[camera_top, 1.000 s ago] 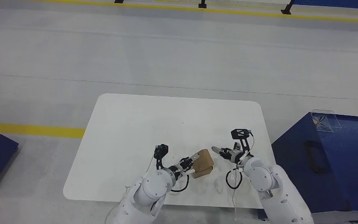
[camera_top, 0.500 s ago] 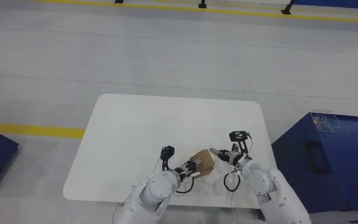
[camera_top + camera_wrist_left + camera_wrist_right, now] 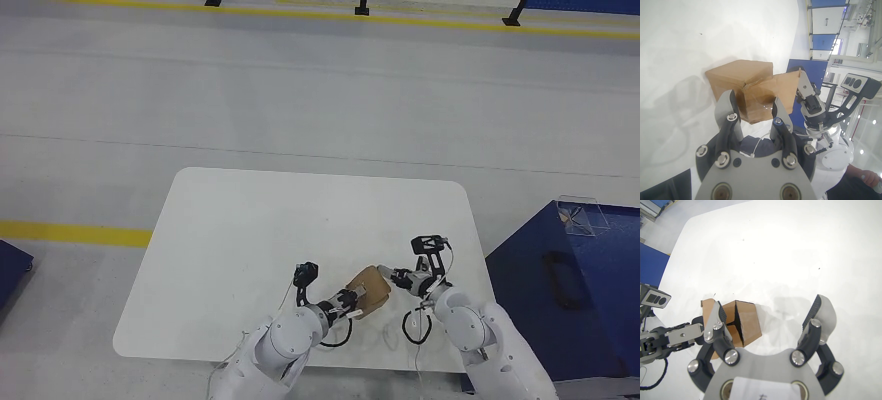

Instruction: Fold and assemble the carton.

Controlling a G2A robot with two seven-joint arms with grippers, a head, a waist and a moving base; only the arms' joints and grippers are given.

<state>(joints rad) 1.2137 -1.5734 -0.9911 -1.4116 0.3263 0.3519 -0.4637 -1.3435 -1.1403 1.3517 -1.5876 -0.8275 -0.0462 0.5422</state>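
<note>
A small brown carton [image 3: 368, 292] sits near the front edge of the white table [image 3: 250, 230], between both arms. In the left wrist view the carton [image 3: 745, 81] has one flap [image 3: 785, 91] standing open. My left gripper [image 3: 753, 96] straddles the carton's near corner with both pads against its sides; from above, the left gripper [image 3: 350, 298] is at the carton's front left. My right gripper [image 3: 768, 303] is wide open. One of its fingers [image 3: 716, 315] rests against the carton [image 3: 747, 321] by the open flap, and the other is free. The right gripper [image 3: 390, 273] is at the carton's right.
A blue cabinet [image 3: 570, 290] stands just off the table's right side. The table's front edge runs close in front of the carton, and both arms reach in over that edge. The far and left parts of the table are bare white surface.
The left arm has shifted right along the front edge, carrying the carton slightly right and turning it. The right gripper has stayed wide open, and its finger meets the carton.
</note>
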